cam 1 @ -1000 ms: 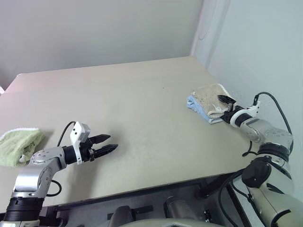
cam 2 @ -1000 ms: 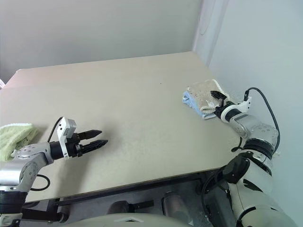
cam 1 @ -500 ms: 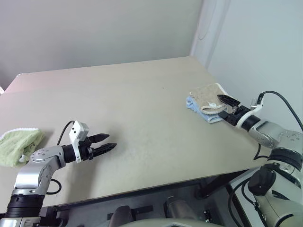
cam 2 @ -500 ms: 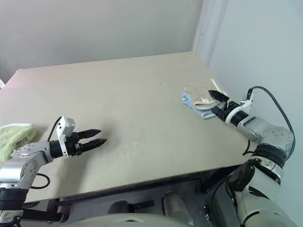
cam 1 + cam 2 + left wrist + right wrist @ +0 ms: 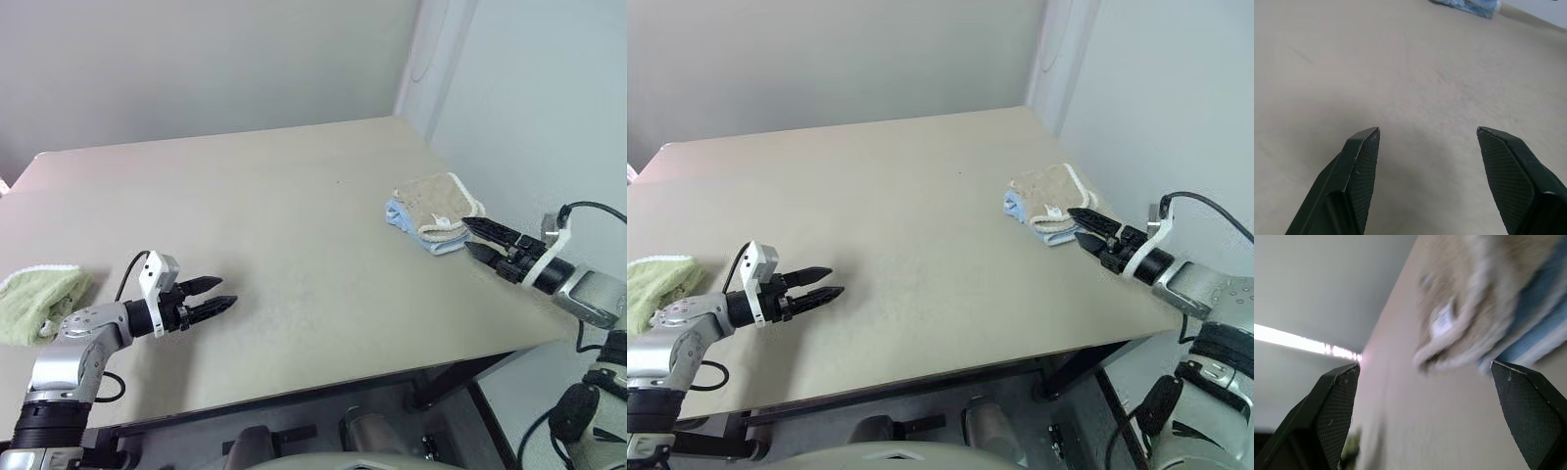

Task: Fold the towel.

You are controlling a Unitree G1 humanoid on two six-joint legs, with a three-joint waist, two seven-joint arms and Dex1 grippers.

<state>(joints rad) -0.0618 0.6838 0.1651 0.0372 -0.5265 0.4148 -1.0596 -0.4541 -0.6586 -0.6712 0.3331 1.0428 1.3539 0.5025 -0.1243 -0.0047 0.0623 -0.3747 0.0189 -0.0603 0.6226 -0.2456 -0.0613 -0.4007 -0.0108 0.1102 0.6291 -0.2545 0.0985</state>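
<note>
The towel point(image 5: 436, 204) sits folded at the right of the head-camera frame, near the table's point(image 5: 294, 245) right edge, stacked on a light blue cloth point(image 5: 405, 217). My right gripper point(image 5: 474, 238) hangs just beside the stack, at its lower right, fingers spread and gripping nothing. My left gripper point(image 5: 223, 296) hovers over bare tabletop at lower left, also parted and empty, well apart from the towel. A light green cloth point(image 5: 37, 299) lies at the far left edge.

The fold looks done to me, so my worry is undoing it. If I swing the right arm carelessly, a fingertip could catch the white corded edging and drag the top layer open, or push both cloths toward the table edge and off it.
</note>
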